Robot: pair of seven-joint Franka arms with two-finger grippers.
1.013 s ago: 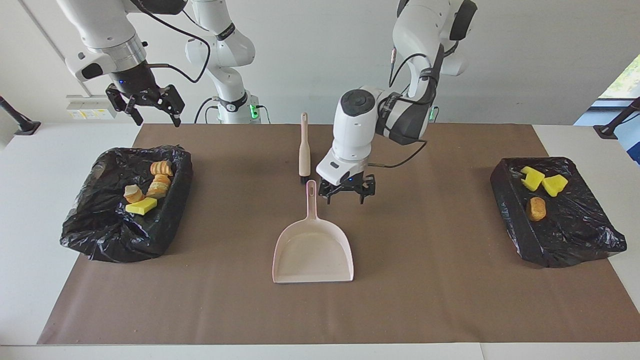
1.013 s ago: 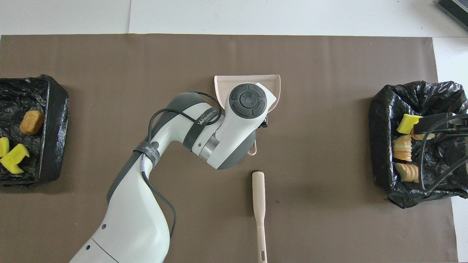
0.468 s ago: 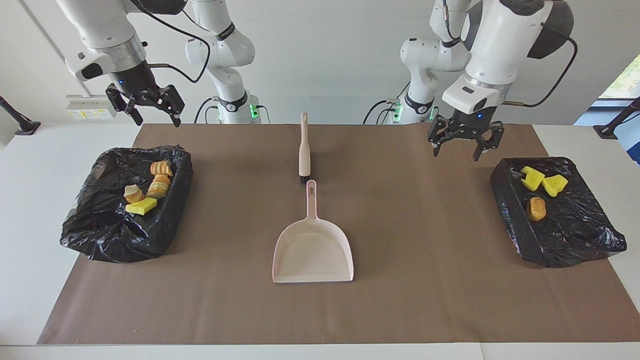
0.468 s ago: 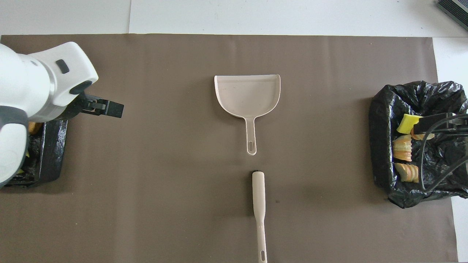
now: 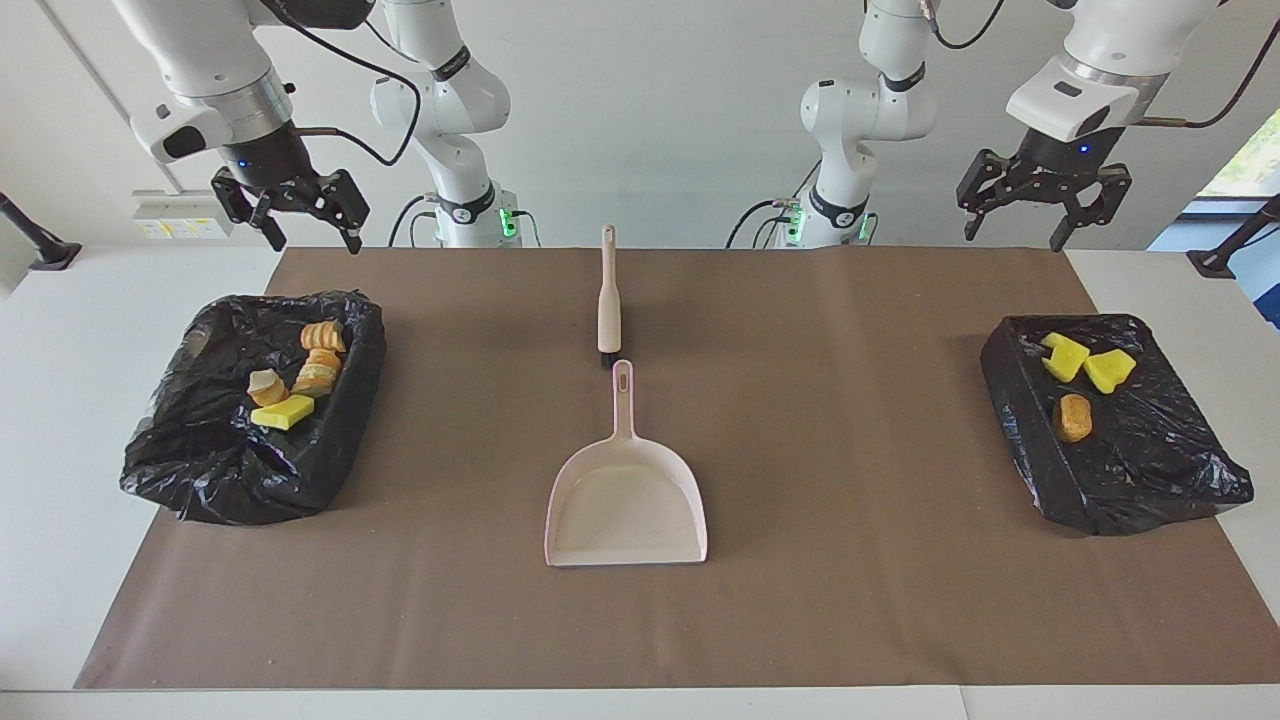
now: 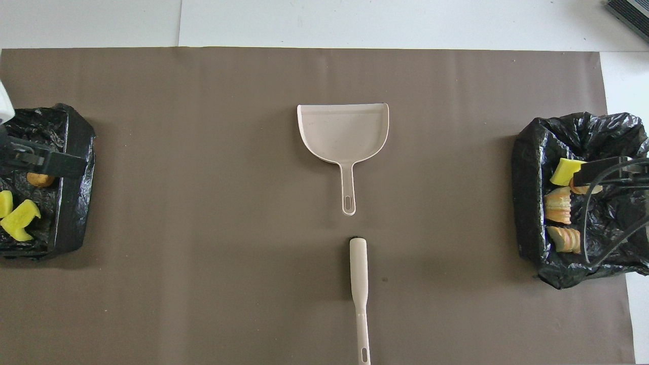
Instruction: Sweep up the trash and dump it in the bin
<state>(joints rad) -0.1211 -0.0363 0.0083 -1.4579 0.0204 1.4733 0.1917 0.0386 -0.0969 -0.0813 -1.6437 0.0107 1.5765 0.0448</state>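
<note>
Facing view: the bench (image 5: 60, 420) carries a brown mat (image 5: 860, 560). The pink dustpan (image 5: 626, 498) lies flat at the mat's centre, its handle pointing to 12 o'clock toward the robots. Just past the handle's tip at 12 o'clock lies the brush (image 5: 608, 294), in line with it and not touching. At 9 o'clock, toward the right arm's end, a black-lined bin (image 5: 200, 470) holds trash: tan bread-like slices (image 5: 322, 358) and a yellow sponge bit (image 5: 283, 412). At 3 o'clock, toward the left arm's end, a second black-lined bin (image 5: 1150, 480) holds two yellow sponge bits (image 5: 1087, 364) and a brown lump (image 5: 1074, 417). The right hand (image 5: 288, 205) hangs in the air at 11 o'clock, above the mat's corner, fingers spread, gripping nothing. The left hand (image 5: 1043, 196) hangs at 1 o'clock, above the opposite corner, fingers likewise spread and empty.

Overhead view: the dustpan (image 6: 343, 133) sits at centre, handle toward 6 o'clock, with the brush (image 6: 359, 284) below it. The left hand (image 6: 43, 163) shows at 9 o'clock over its bin (image 6: 76, 213), partly covering the brown lump (image 6: 39, 179). The right hand (image 6: 608, 170) shows at 3 o'clock over the other bin (image 6: 527, 203). From here neither hand's fingers can be read.
</note>
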